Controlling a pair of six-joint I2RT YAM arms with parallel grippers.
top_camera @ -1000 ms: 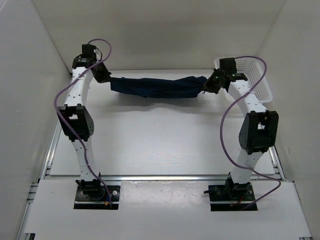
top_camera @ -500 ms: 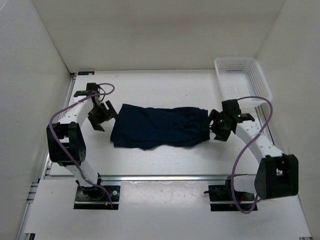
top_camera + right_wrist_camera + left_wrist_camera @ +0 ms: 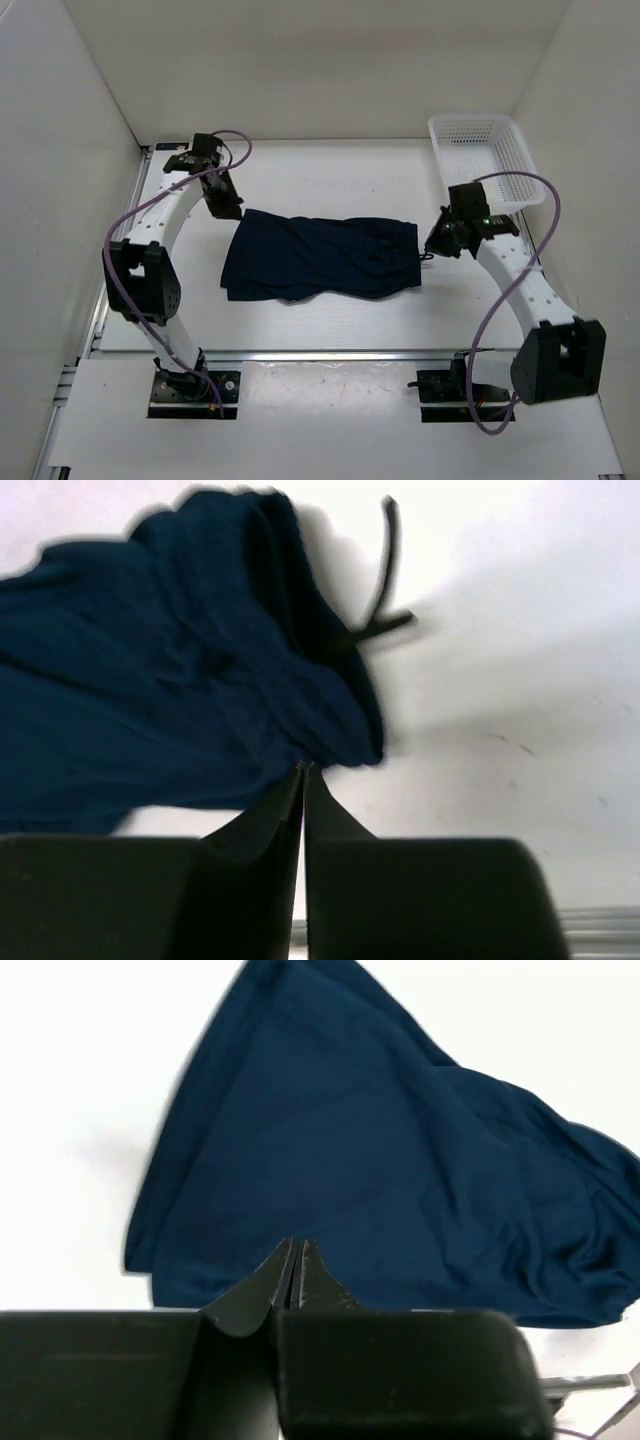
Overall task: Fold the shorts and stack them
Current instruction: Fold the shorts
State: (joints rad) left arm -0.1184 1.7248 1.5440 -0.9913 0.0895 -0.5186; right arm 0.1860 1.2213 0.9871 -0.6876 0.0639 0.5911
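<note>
From my seat, the dark navy shorts [image 3: 320,258] lie flat in the middle of the surface [image 3: 300,320], with the long axis running from 9 to 3 o'clock. The gathered waistband is at the 3 o'clock end.

The right end effector [image 3: 430,248] sits against that end, so the cloth lies at 9 o'clock from it. The left end effector [image 3: 228,207] is at the shorts' 10 o'clock corner, with the cloth spreading away toward 4 o'clock. Each arm is close to its own end, and neither is clearly nearer. Both end effectors are pressed narrow, finger against finger.

The wrist views show what the overhead camera cannot. The left fingers [image 3: 260,1290] meet over the body of the cloth, and the right camera picks out the thin drawstring [image 3: 387,550] trailing onto the bare surface. I cannot tell from either view whether any cloth is pinched.

Farthest off, at 1 o'clock, stands the white mesh basket [image 3: 480,150], well apart from the shorts. I judge that the fold comes next.
</note>
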